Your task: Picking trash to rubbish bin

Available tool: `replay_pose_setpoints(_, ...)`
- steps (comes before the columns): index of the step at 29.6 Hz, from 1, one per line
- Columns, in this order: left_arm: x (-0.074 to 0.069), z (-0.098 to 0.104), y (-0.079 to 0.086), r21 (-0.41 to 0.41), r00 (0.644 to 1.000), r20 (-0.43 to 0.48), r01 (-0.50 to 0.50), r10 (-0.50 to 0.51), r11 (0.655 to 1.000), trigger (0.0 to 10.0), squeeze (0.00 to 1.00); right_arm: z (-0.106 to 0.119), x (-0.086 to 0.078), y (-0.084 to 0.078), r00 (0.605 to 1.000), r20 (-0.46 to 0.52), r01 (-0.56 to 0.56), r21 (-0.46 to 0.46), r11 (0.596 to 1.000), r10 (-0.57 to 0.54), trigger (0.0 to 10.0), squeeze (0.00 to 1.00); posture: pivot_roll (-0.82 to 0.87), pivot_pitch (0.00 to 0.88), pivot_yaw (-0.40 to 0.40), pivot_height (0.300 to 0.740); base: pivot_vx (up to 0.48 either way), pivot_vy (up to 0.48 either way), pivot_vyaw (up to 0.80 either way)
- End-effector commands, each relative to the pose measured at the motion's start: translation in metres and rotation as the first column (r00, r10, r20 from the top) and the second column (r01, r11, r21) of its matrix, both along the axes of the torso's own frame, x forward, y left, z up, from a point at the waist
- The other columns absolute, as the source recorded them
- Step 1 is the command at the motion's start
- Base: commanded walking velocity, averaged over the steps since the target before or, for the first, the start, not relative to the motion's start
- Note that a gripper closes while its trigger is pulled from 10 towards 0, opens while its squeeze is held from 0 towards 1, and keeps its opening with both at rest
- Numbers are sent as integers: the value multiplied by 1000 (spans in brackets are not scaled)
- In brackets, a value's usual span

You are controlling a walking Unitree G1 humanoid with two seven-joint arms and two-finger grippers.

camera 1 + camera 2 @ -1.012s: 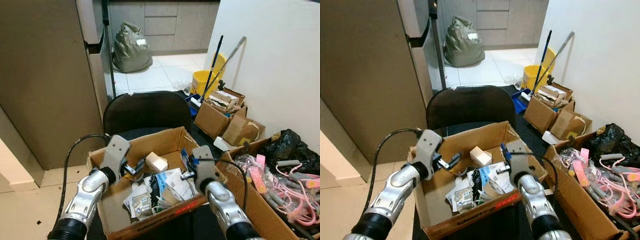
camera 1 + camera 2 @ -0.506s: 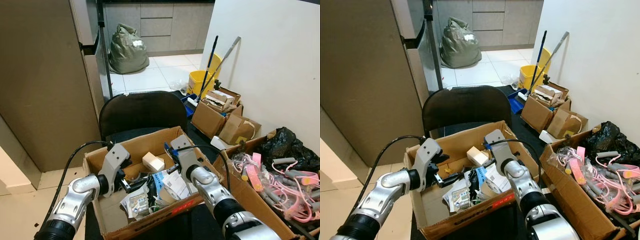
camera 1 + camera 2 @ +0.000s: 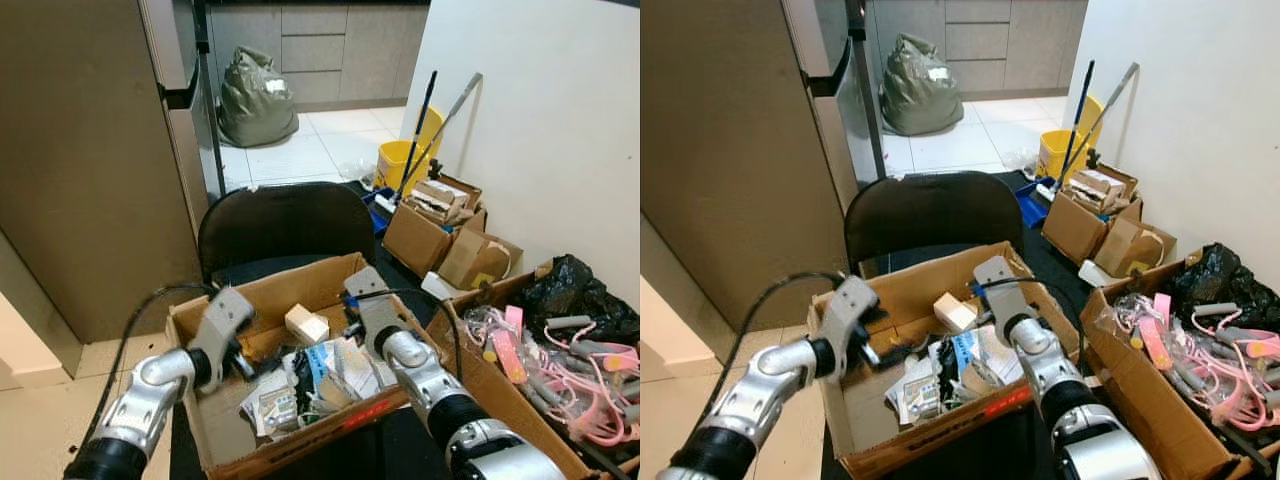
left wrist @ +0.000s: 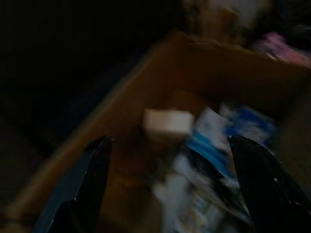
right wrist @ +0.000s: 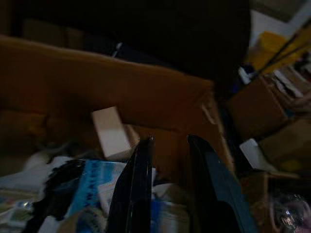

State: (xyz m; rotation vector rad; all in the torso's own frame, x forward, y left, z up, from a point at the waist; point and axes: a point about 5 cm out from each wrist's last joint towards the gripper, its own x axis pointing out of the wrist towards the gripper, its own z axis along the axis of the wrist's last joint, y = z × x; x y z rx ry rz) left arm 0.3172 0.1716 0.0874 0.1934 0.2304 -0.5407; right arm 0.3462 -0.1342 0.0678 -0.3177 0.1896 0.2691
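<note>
A cardboard box [image 3: 300, 283] full of paper trash [image 3: 340, 370] sits on a black chair [image 3: 280, 222] in a cluttered hallway, with a yellow mop bucket [image 3: 405, 160] and more boxes along the white wall. The left gripper [image 4: 170, 184], fingers spread wide and released, hangs inside the box with a small white carton [image 3: 307, 323] just ahead of it. The right gripper [image 5: 167, 184], fingers nearly together and holding nothing, hovers over the trash with the carton just beyond its tips.
</note>
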Motion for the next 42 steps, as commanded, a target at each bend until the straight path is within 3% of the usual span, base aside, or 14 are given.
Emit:
replay_pose_setpoints(1, -1, -3, -4, -4, 999, 7, -41, 41, 999, 10000, 0, -3, -5, -9, 999, 17, 43, 40, 998, -43, 10000, 0, -37, 31, -24, 740, 0, 0, 0)
replay_pose_setpoints(3, 1, 4, -9, -43, 993, 63, -92, 95, 995, 10000, 0, -1, -9, -22, 991, 63, 111, 93, 989, -117, 10000, 0, -41, 31, -23, 740, 0, 0, 0)
replay_pose_setpoints(5, 1, 4, -9, -43, 993, 63, -92, 95, 995, 10000, 0, -1, -9, -22, 991, 63, 111, 93, 989, -117, 10000, 0, -41, 31, -23, 740, 0, 0, 0)
replay_pose_setpoints(7, 2, 9, -12, -96, 985, 89, -139, 148, 986, 10000, 0, 1, -11, -32, 979, 97, 168, 124, 978, -181, 10000, 0, -48, 32, -19, 740, 0, 0, 0)
replay_pose_setpoints(10, 1, 6, -16, -72, 974, 125, -182, 190, 981, 10000, 0, -3, -18, -50, 953, 78, 277, 159, 948, -292, 10000, 0, -55, 36, -19, 740, 0, 0, 0)
replay_pose_setpoints(15, 0, 10, -28, -77, 965, 168, -192, 203, 978, 10000, 0, -8, -28, -62, 925, 72, 351, 213, 912, -373, 10000, 0, -58, 39, -25, 740, 0, 0, -451)
replay_pose_setpoints(21, -3, 6, -37, -52, 969, 173, -171, 177, 984, 10000, 0, -14, -37, -63, 916, 58, 376, 220, 900, -396, 10000, 0, -60, 45, -23, 740, 0, 0, -800)
replay_pose_setpoints(28, 0, 7, -33, -48, 964, 181, -190, 195, 981, 10000, 0, -14, -43, -63, 906, 55, 397, 223, 890, -419, 10000, 0, -65, 48, -24, 740, 0, 0, -800)
replay_pose_setpoints(42, 1, 10, -41, -69, 966, 178, -177, 187, 982, 10000, 0, -12, -45, -65, 902, 43, 411, 217, 885, -430, 10000, 0, -66, 53, -25, 740, 0, 0, -800)
